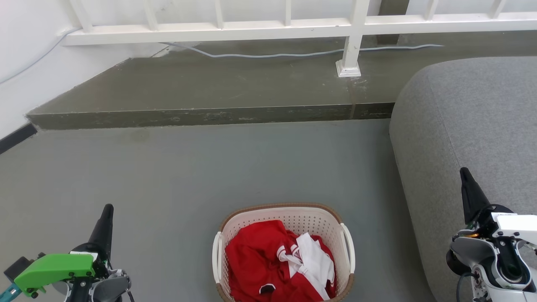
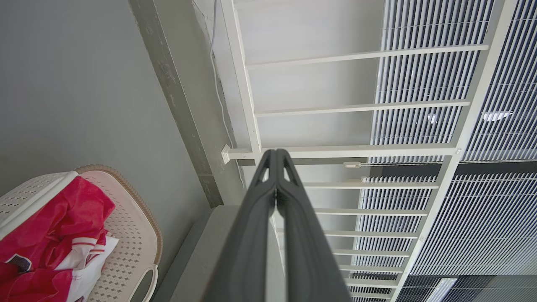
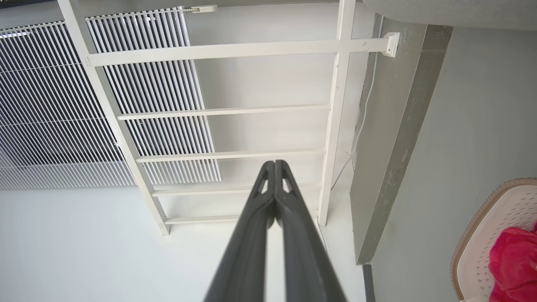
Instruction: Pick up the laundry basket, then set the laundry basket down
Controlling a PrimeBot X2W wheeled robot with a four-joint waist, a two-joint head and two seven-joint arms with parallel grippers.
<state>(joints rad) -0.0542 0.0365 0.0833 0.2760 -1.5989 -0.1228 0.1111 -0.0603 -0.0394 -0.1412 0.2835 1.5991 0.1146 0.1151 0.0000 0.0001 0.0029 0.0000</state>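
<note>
Grey floor (image 1: 168,176) lay under everything, and nearest to us, at the bottom middle of the head view, the laundry basket (image 1: 293,216) stood on it with red and white clothes (image 1: 260,260) inside. It sat between our arms: the left gripper (image 1: 106,216) off to its left, the right gripper (image 1: 466,180) off to its right, both well apart from it and neither clearly nearer. Its left handle (image 1: 216,260) faced the left arm and its right handle (image 1: 349,247) the right, so we judged that a lift, if one were due, would need each arm reaching inward. Both grippers were clenched on nothing, each pair of fingers (image 2: 251,235) pressed together in the wrist views. A basket on the floor with both arms clear fitted either a lift to come or a finished set-down. Beyond stood a grey sofa (image 1: 470,117) at right, then a raised step (image 1: 209,115) and a white railing (image 1: 218,31).
</note>
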